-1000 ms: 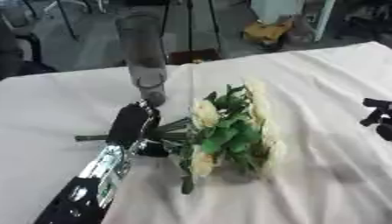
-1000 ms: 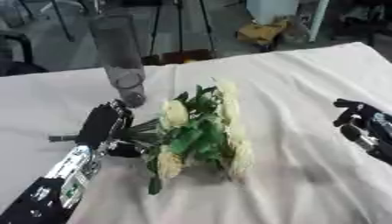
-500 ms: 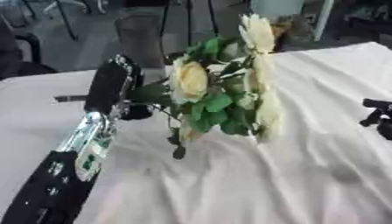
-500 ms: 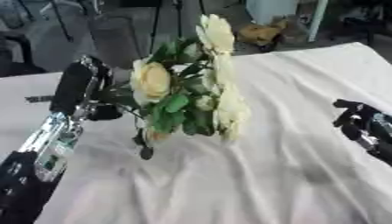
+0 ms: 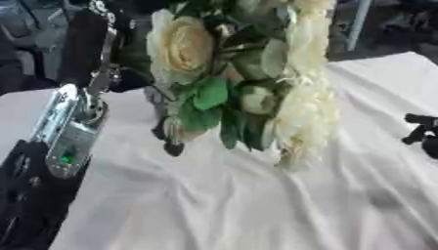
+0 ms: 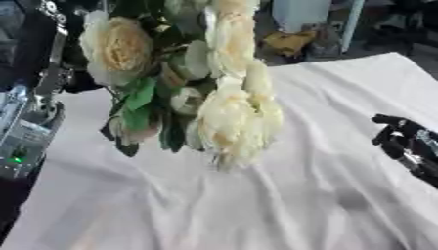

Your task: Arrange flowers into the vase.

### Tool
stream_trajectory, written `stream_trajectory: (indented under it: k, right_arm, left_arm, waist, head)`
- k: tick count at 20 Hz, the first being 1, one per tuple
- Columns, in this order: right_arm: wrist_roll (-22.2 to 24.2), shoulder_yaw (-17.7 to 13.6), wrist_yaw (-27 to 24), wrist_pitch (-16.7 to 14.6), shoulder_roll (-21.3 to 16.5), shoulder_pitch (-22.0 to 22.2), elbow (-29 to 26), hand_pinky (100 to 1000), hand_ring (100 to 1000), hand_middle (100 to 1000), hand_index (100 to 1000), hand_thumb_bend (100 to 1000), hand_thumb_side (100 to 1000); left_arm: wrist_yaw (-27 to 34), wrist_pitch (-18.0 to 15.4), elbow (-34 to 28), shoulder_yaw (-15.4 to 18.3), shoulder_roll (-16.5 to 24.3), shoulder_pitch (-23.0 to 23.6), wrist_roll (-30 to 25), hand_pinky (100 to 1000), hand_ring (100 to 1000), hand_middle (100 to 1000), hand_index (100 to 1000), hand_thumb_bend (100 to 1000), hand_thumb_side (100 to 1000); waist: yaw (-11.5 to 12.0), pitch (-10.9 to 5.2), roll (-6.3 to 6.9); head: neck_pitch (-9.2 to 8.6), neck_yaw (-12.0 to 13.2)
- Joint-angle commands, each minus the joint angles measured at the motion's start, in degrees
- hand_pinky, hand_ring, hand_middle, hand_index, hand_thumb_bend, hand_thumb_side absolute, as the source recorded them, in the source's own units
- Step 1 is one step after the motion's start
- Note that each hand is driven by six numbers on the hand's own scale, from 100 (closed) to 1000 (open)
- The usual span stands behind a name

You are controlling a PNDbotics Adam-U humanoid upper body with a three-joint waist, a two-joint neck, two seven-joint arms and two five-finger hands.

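Now, by part:
Bouquet (image 5: 248, 83): cream roses with green leaves, lifted high above the white-clothed surface (image 5: 256, 205), filling the upper middle;
Left hand (image 5: 90, 44): at the far left by the stems; fingers closed on them, holding the bouquet;
Right hand (image 6: 406, 146): at the right edge, apart from the flowers, fingers relaxed, empty

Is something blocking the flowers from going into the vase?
I cannot tell. The cream-and-green flower bunch hangs lifted above the white tablecloth, close to the camera, and it hides the vase. Nothing else shows nearby; the right hand waits far aside.
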Motion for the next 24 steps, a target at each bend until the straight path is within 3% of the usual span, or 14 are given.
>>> stream_trajectory:
  k: [1, 9, 10, 11, 13, 15, 18, 24]
  right_arm:
    - [-0.1, -0.4, 0.3, 0.1, -1.1, -0.6, -1.4, 709, 984, 484, 838, 684, 752]
    - [-0.1, -0.4, 0.3, 0.1, -1.1, -0.6, -1.4, 709, 984, 484, 838, 684, 752]
    - [-0.1, -0.4, 0.2, 0.1, -1.0, -0.6, -1.4, 709, 984, 483, 839, 668, 784]
    - [-0.2, -0.3, -0.1, 0.3, -0.3, -0.4, -1.4, 709, 984, 483, 839, 671, 790]
    - [0.1, -0.2, 0.0, 0.9, 0.9, 0.9, -1.7, 709, 984, 483, 839, 666, 788]
    - [0.2, -0.2, 0.1, 1.4, 1.1, 1.4, -2.1, 709, 984, 483, 839, 665, 789]
    - [0.2, -0.3, 0.2, 1.8, 1.1, 1.6, -2.5, 709, 984, 482, 839, 664, 790]
    - [0.4, -0.3, 0.3, 1.9, 0.9, 1.6, -2.4, 709, 984, 482, 839, 668, 782]
  left_arm:
    - [0.5, 0.4, -1.4, 0.7, 1.6, -1.3, 0.0, 100, 100, 100, 100, 758, 100]
    - [0.5, 0.5, -1.5, 0.7, 1.6, -1.3, 0.0, 100, 100, 100, 100, 758, 100]
    - [0.5, 0.5, -1.5, 0.8, 1.5, -1.4, 0.0, 100, 100, 100, 100, 488, 265]
    - [0.9, 0.9, -1.2, 1.5, 0.8, -2.1, 0.4, 100, 100, 100, 100, 477, 282]
    - [2.6, 2.6, 1.2, 4.2, -1.9, -4.8, 2.1, 100, 100, 100, 100, 466, 302]
    - [4.4, 4.4, 4.0, 7.2, -4.9, -7.8, 3.2, 100, 100, 100, 100, 441, 337]
    - [7.5, 7.5, 5.9, 10.4, -7.1, -11.2, 2.5, 100, 100, 100, 100, 426, 359]
    - [13.7, 10.0, 4.7, 10.0, -6.3, -11.6, 3.3, 100, 100, 100, 100, 416, 363]
  waist:
    - [0.0, -1.78, 0.34]
    - [0.0, -1.78, 0.34]
    - [-0.1, -1.84, 0.28]
    - [-0.6, -2.54, -0.07]
    - [-0.9, -4.49, -0.29]
    - [-0.8, -5.14, -0.18]
    - [-0.9, -5.27, 0.02]
    - [-0.9, -5.02, 0.09]
  head:
    - [-0.55, 0.0]
    - [-0.55, 0.0]
    - [-0.91, 0.1]
    - [-1.68, 0.6]
    - [-0.93, 0.4]
    - [-0.79, 0.1]
    - [-1.03, 0.1]
    - [-1.16, 0.0]
